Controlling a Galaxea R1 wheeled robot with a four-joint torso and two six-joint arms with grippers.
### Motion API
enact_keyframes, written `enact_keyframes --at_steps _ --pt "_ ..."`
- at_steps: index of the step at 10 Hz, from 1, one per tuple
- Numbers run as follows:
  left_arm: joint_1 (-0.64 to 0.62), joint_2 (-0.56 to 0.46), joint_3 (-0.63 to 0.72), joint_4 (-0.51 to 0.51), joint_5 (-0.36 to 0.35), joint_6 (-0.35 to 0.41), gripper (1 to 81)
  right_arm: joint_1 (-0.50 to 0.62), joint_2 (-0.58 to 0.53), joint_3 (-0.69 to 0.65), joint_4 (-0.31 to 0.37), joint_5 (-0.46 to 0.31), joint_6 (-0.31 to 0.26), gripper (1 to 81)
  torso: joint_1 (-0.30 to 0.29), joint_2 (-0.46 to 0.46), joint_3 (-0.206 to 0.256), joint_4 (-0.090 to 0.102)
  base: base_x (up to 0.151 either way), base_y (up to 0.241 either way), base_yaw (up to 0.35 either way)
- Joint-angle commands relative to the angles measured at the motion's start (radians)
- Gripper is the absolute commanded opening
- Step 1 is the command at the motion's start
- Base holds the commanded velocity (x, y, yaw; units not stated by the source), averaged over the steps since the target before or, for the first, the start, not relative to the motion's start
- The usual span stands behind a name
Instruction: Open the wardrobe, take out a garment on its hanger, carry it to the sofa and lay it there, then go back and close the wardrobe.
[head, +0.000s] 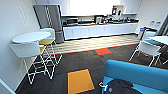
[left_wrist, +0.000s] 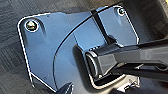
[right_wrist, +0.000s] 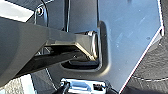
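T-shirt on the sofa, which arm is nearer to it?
Probably right: the T-shirt lies on the sofa low on the robot's right, across from the left arm. Exact gripper positions cannot be told.

A dark blue-grey plate (left_wrist: 45, 55) with brass-coloured round corner fittings (left_wrist: 31, 25) and a pale edge, crossed by a black jointed bar (left_wrist: 130, 56); a thin black cable (left_wrist: 100, 23) runs along it.
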Motion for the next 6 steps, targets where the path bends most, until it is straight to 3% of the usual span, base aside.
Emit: enact_keyframes --at_steps 1,6 --pt "-0.031 -0.003 -0.001 0.01 0.034 0.003 81.1 0.013 0.01 0.003 -0.002 -0.046 -0.002 81.1 0.0 0.0 0.0 0.0 0.0 0.0 0.264" --pt "-0.028 -0.007 -0.001 0.011 0.033 0.001 81.1 0.013 0.01 0.009 0.001 -0.044 -0.002 81.1 0.0 0.0 0.0 0.0 0.0 0.0 0.272"
